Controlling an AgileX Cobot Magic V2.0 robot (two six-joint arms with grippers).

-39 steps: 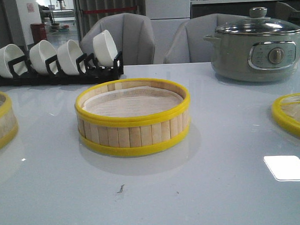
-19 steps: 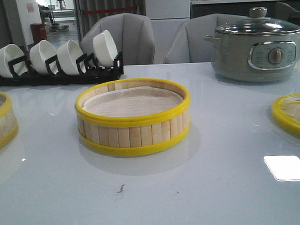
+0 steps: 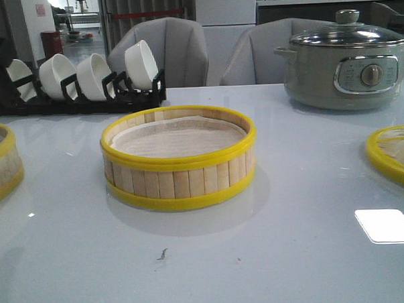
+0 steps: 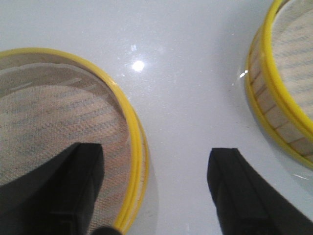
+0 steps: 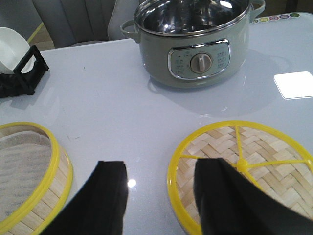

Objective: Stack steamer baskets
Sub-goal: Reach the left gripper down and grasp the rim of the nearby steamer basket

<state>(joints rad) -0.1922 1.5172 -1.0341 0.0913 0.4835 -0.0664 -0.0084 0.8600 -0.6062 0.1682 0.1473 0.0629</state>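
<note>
While both steamer baskets lay well apart, a stack could misalign. Front view: the round slat-walled bamboo basket with yellow plastic rims [image 3: 179, 157] sat mid-table; a second like basket [image 3: 1, 167] sat at the left edge. Left wrist view: the left gripper [image 4: 154, 188], jaws apart, straddled that basket's rim, one finger over its thin whitish liner [image 4: 54, 117], which could snag. Right wrist view: the right gripper [image 5: 159, 196], also apart, hovered beside the flat woven-bamboo lid [image 5: 244, 171].
</note>
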